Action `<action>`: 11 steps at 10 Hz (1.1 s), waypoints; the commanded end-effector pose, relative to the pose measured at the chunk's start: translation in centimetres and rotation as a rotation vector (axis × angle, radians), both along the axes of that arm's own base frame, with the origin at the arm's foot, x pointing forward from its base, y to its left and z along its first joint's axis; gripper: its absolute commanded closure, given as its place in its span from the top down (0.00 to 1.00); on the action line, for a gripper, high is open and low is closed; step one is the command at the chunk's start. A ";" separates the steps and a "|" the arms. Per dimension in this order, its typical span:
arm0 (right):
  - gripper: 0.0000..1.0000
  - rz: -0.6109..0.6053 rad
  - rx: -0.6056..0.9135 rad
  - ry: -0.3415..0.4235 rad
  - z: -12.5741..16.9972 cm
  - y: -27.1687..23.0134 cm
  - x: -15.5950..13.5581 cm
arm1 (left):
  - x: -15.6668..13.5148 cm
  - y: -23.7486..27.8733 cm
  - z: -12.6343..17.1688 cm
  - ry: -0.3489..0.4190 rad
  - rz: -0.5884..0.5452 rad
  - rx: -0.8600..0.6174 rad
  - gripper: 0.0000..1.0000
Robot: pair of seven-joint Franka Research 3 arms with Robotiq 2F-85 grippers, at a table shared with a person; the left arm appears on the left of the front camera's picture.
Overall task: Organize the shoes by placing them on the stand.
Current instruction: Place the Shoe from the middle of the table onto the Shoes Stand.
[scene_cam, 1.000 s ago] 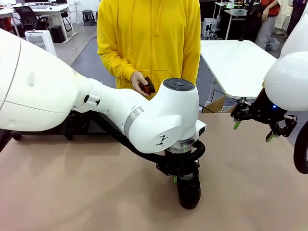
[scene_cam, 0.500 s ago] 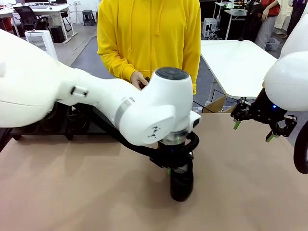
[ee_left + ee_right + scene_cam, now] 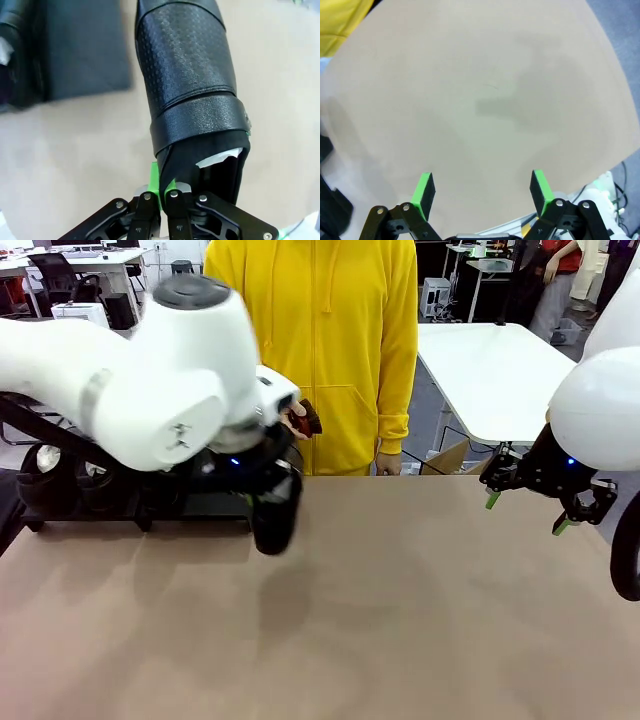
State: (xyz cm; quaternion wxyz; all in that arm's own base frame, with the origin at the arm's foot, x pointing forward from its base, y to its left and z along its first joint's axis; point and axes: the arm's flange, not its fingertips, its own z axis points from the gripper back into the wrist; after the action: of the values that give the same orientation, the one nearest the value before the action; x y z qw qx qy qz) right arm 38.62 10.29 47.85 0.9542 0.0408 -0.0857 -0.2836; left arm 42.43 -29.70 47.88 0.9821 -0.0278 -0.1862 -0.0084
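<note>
- Carrying a black shoe [image 3: 275, 518] by its heel rim, your left hand [image 3: 161, 192] is pinching shut on it, just off the stand [image 3: 200, 506].
- Be moving it across toward the bare panel.
- Shoes [image 3: 62, 475] are already sitting further along; a person's hand [image 3: 297, 418] is holding a brush [image 3: 310, 418] close behind.
- Your right hand [image 3: 482, 190] is hanging wide open, holding nothing, over bare tabletop [image 3: 485, 100].

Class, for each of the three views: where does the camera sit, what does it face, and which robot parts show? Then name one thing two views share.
Front: between the arms, facing the person; both arms show.
Left wrist: above the left gripper, shut on a shoe.
Right wrist: above the open right gripper, facing bare table.
Shared: the shoe and stand in front and left wrist views.
</note>
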 end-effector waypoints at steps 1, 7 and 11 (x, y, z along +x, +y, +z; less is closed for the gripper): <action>1.00 0.019 0.020 0.001 0.1 -0.2 0.0 | 2.4 3.4 -0.2 -0.119 0.067 0.018 0.00; 1.00 0.019 0.020 0.001 0.1 -0.2 0.0 | 11.3 10.4 -2.3 -0.240 0.196 0.042 0.00; 1.00 0.019 0.020 0.001 0.1 -0.2 0.0 | 12.7 10.4 -3.8 -0.222 0.176 0.039 0.00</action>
State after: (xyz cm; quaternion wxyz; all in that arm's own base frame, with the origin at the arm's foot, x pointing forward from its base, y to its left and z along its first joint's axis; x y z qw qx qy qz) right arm 38.62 10.29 47.87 0.9542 0.0408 -0.0857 -0.2836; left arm 54.96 -18.76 43.34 0.9580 0.0123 -0.2784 0.0672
